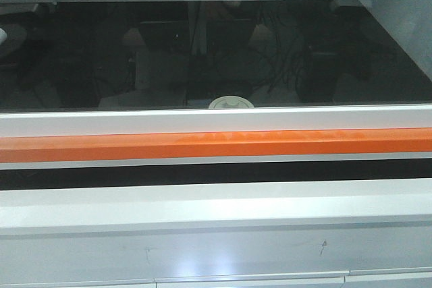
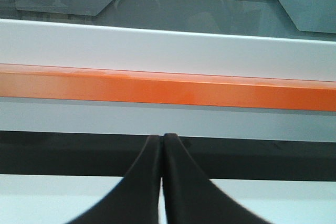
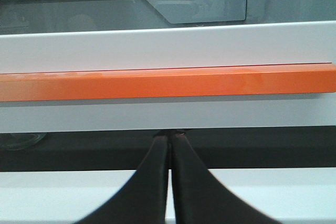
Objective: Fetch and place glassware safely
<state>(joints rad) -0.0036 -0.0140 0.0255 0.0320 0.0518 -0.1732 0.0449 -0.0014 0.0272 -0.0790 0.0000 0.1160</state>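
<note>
1. The left gripper (image 2: 161, 137) has its two black fingers pressed together, tip against tip, with nothing between them.
2. In the left wrist view its tips lie over a dark slot (image 2: 63, 153), above a white ledge (image 2: 52, 198) and below a white frame (image 2: 168, 119).
3. An orange bar (image 2: 168, 88) runs across the frame from left to right, and a glass pane (image 2: 210, 9) sits above it.
4. The jar (image 1: 231, 102) shows only in the front view. Its round pale lid peeks over the frame's top edge at the foot of the dark pane (image 1: 202, 52), about mid-width. The jar's body is hidden behind the frame (image 1: 202, 121).
5. Below the jar in that view come the orange bar (image 1: 202, 145), the dark slot (image 1: 202, 173) and the white ledge (image 1: 202, 200). Neither gripper is in this view.
6. The right gripper (image 3: 170, 136) is also closed, its fingers meeting at the tips and holding nothing.
7. Its tips reach the slot (image 3: 262, 153) just under the frame (image 3: 168, 116), with the orange bar (image 3: 168, 81) above.
8. At the far left of the slot in the right wrist view sits a clear rounded glass shape (image 3: 21, 140). I cannot tell whether it is the jar.
</note>
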